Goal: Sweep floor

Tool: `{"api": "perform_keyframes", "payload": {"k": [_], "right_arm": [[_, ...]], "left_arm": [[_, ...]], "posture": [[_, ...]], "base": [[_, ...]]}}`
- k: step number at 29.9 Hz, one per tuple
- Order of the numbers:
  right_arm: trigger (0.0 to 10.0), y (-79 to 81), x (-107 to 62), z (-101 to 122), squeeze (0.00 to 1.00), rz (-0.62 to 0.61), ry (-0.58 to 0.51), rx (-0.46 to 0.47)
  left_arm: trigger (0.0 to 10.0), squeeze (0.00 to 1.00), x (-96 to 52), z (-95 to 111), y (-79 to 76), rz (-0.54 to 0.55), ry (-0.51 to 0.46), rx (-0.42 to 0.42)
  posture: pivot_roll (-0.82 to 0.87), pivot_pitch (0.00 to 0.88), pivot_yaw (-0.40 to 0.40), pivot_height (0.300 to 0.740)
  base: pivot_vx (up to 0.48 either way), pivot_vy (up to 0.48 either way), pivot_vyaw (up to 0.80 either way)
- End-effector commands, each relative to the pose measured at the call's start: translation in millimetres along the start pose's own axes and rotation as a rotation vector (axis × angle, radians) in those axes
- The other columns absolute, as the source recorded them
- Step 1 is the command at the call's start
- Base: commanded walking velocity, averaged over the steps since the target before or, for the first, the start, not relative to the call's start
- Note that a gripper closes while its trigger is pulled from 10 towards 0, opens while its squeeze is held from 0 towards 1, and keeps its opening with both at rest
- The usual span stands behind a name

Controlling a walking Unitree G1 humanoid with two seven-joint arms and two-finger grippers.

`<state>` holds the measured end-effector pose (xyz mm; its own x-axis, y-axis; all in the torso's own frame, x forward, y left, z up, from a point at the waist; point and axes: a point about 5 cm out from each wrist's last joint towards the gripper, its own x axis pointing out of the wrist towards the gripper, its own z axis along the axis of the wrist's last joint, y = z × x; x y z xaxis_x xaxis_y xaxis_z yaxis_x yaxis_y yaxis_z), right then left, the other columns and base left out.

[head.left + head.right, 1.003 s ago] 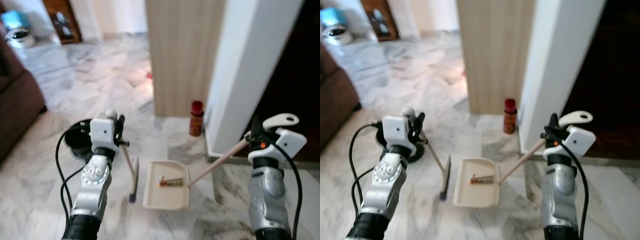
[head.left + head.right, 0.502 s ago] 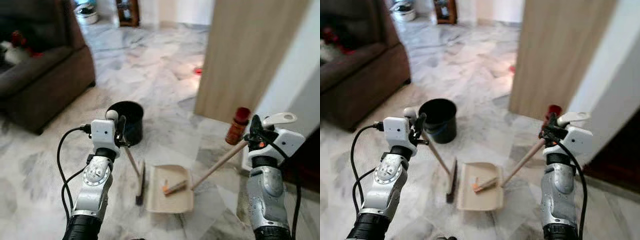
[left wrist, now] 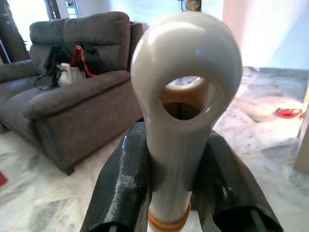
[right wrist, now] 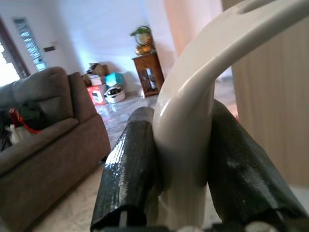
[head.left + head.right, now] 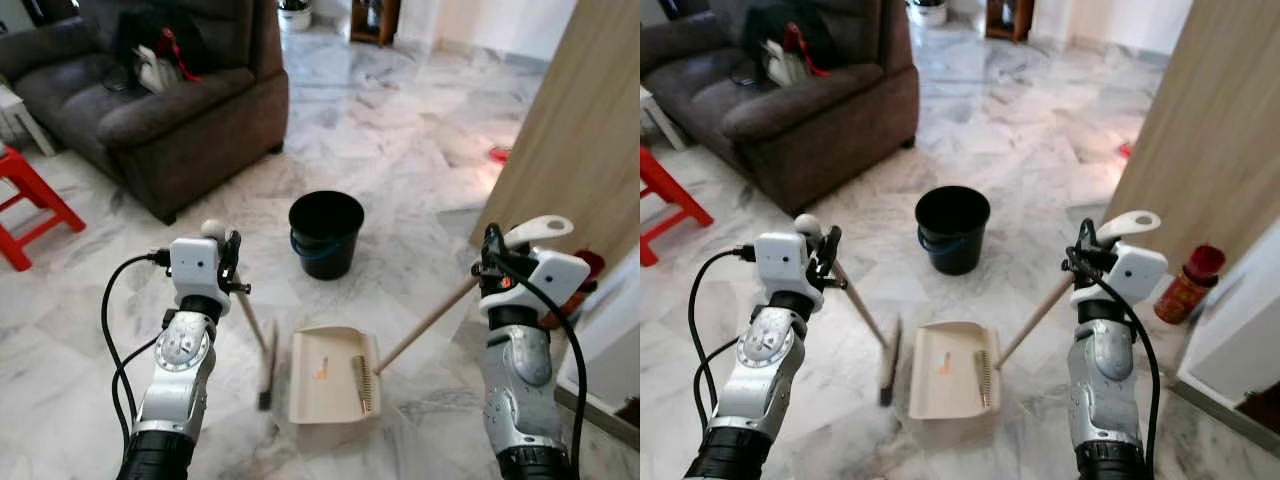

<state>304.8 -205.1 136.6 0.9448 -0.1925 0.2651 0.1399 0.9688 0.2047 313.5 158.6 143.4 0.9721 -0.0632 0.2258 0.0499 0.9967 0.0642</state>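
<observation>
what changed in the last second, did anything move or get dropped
Mostly the view swung round: the sofa and black bucket now lie ahead. In the dustpan the swept litter has turned from crosswise to lengthwise. Nothing dropped: the left gripper still clamps the broom handle, the right gripper the dustpan handle.

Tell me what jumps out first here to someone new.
The cream dustpan on the marble floor between the arms, litter inside, its long handle gripped by the right hand. The left hand grips the broom beside the pan; a black bucket stands just beyond.
</observation>
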Motion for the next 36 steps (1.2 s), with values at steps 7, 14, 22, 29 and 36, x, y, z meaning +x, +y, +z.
{"api": "perform_keyframes", "payload": {"k": [7,14,22,29,36], "right_arm": [[10.0,-3.6,7.9,24.0,0.0,-0.044,-0.123,0.022],[10.0,-4.9,13.6,37.2,0.0,-0.111,-0.182,0.078],[10.0,-4.5,17.8,55.3,0.0,-0.149,-0.259,0.11],[10.0,4.1,22.8,72.4,0.0,-0.132,-0.324,0.108],[10.0,6.6,23.8,73.7,0.0,-0.119,-0.322,0.105]], "left_arm": [[10.0,0.0,2.8,15.2,-3.2,-0.015,-0.069,-0.008],[10.0,0.0,1.1,16.3,-7.6,-0.04,-0.078,0.006],[10.0,0.0,1.2,16.5,-7.8,-0.046,-0.08,0.007],[10.0,0.0,1.9,17.4,-14.1,-0.08,-0.081,0.007],[10.0,0.0,1.7,16.9,-15.9,-0.092,-0.079,0.01]], "posture": [[0.02,0.061,0.03,0.74],[0.03,0.061,0.032,0.74],[0.03,0.053,0.037,0.74],[0.02,0.036,0.039,0.74],[0.03,0.04,0.036,0.74]], "base": [[0.0,0.0,0.0],[0.0,0.0,0.0],[0.0,0.0,0.0],[0.0,0.0,0.0],[0.038,0.0,0.0]]}}
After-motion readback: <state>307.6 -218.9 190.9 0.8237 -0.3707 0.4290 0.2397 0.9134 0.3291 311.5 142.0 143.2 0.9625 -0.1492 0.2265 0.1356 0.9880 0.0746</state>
